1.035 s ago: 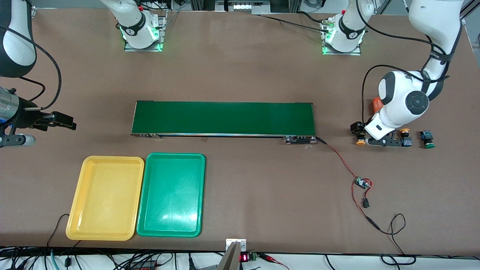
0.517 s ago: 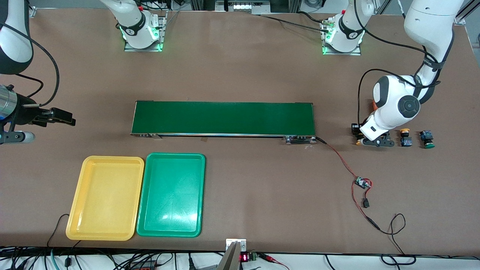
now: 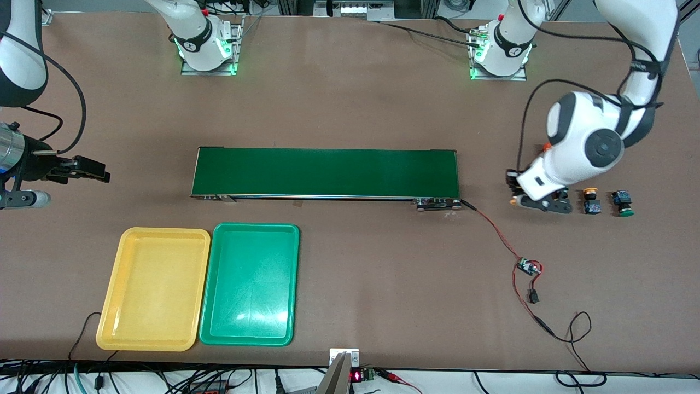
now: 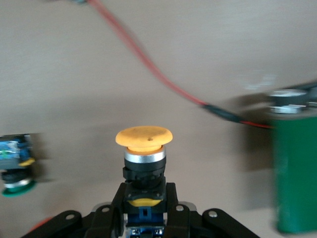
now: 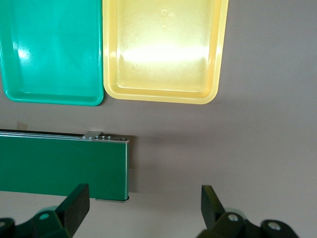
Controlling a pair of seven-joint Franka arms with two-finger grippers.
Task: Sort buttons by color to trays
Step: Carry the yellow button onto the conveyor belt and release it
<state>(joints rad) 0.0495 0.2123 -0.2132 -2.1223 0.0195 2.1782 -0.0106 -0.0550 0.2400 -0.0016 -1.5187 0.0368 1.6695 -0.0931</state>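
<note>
My left gripper (image 3: 517, 192) (image 4: 145, 199) is shut on a button with a yellow-orange cap (image 3: 513, 201) (image 4: 144, 138). It holds the button well above the table, off the conveyor belt's end toward the left arm's end. Three more buttons lie on the table beside it: one yellow-capped (image 3: 590, 193), two green-capped (image 3: 623, 203) (image 4: 16, 168). The yellow tray (image 3: 153, 288) (image 5: 163, 49) and the green tray (image 3: 250, 284) (image 5: 49, 49) sit side by side, nearer the front camera than the belt. My right gripper (image 3: 90, 171) (image 5: 143, 196) waits open over the table by the belt's other end.
A long dark-green conveyor belt (image 3: 325, 172) (image 5: 59, 166) (image 4: 295, 178) crosses the middle of the table. A red wire (image 3: 495, 230) runs from its end to a small circuit board (image 3: 528, 267). An orange cylinder (image 3: 546, 146) peeks out under the left arm.
The left gripper has closed on the yellow-capped button and risen with it, shifting slightly toward the belt. The right gripper has barely moved.
</note>
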